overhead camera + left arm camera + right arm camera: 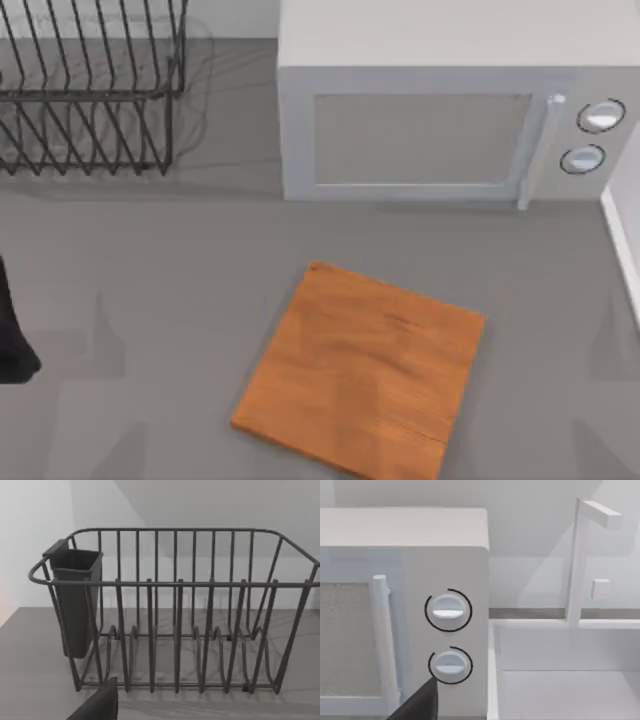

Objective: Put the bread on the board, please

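Grey table [150, 260] is topped at the back by a white microwave [450, 110] with 2 dials, a wire dish rack [90, 90] at back left, and the bare orange-brown board [360, 365] lying flat at front centre.

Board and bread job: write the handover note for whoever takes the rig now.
Left arm: parked at the table's left edge, its wrist view facing the dish rack with the dark cup on it.
Right arm: its wrist view faces the microwave dials and the sink.
Board: flat on the table in front of the microwave, top bare.
Bread: I cannot find it on the table or board; the microwave door is shut and could hide it.
Done: nothing placed yet.
Left: find the bread, pick it up, set it on the board.
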`<action>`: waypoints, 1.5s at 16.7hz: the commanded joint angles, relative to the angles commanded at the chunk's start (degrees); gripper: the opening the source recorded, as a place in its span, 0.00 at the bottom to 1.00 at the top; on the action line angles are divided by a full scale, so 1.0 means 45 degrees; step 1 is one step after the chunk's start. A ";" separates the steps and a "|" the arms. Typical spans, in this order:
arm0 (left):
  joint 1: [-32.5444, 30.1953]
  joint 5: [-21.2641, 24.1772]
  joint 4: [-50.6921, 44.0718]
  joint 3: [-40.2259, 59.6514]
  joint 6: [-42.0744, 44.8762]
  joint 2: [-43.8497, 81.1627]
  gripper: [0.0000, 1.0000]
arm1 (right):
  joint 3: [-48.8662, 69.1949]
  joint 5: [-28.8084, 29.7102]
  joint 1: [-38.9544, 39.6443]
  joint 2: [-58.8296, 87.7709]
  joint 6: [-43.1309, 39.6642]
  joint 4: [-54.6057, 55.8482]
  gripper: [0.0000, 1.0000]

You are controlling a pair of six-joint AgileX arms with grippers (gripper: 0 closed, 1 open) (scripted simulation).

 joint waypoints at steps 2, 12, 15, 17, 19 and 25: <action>0.0000 0.0000 0.0000 0.0000 0.0000 0.0000 1.00 | 0.0000 0.0000 0.0000 0.0000 0.0000 0.0000 1.00; 0.1091 -0.0018 -0.4110 0.5249 0.1549 0.7123 1.00 | 0.0000 0.0000 0.0000 0.0000 0.0000 0.0000 1.00; 0.1600 -0.0007 -0.6155 0.7680 0.2271 1.0990 1.00 | 0.0000 0.0000 0.0000 0.0000 0.0000 0.0000 1.00; 0.1943 -0.0005 -0.7530 0.9278 0.2750 1.3529 1.00 | 0.0000 0.0000 0.0000 0.0000 0.0000 0.0000 1.00; 0.2272 -0.0007 -0.8840 1.0805 0.3210 1.5833 1.00 | 0.0000 0.0000 0.0000 0.0000 0.0000 0.0000 1.00; 0.3063 -0.0014 -1.1884 1.4614 0.4336 2.1218 1.00 | 0.0000 0.0000 0.0000 0.0000 0.0000 0.0000 1.00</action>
